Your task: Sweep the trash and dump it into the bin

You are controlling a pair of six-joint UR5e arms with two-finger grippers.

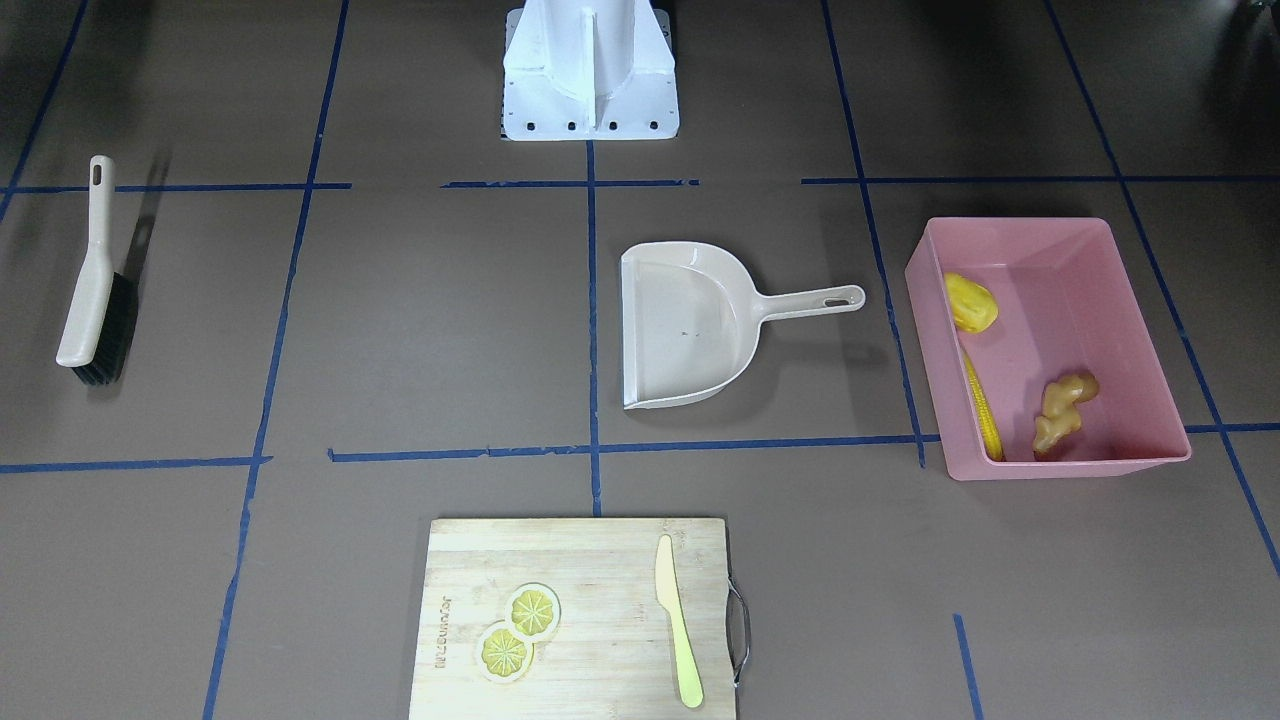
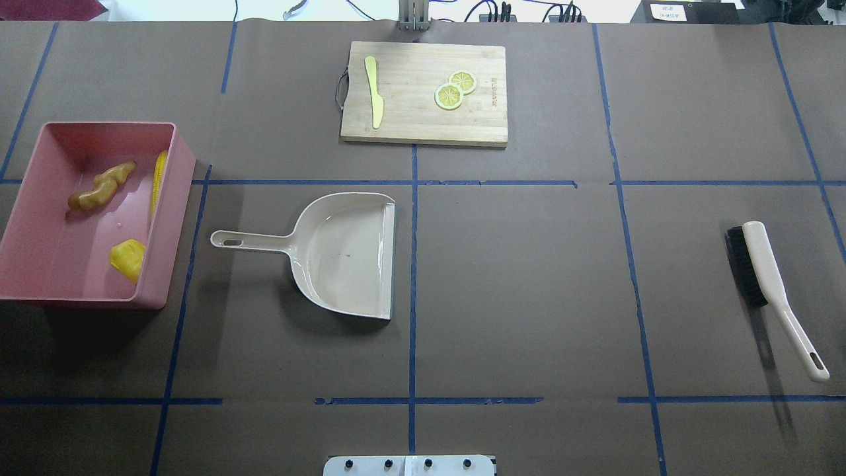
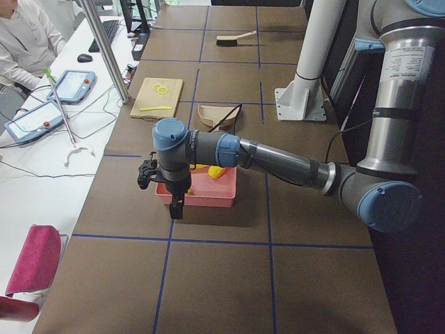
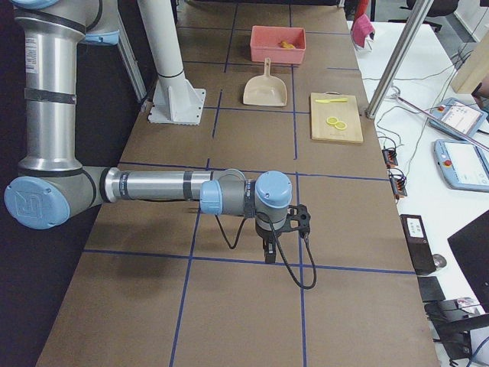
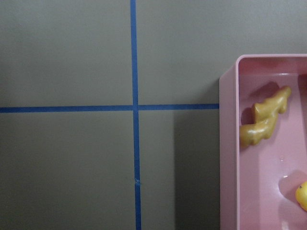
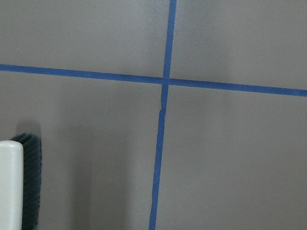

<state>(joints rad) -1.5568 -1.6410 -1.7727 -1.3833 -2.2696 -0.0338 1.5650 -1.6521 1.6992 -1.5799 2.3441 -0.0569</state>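
The pink bin stands on the table, at the left in the overhead view. In it lie the corn cob along one wall, the rounded yellow lump and the tan ginger root. The left wrist view shows the bin's rim with the ginger inside. My left gripper hangs over the table just outside the bin's outer end. My right gripper hangs well above the table's other end, next to the brush. I cannot tell whether either is open or shut.
The beige dustpan lies empty beside the bin. The brush lies at the far right in the overhead view. A wooden cutting board with two lemon slices and a pale knife sits at the table's far edge.
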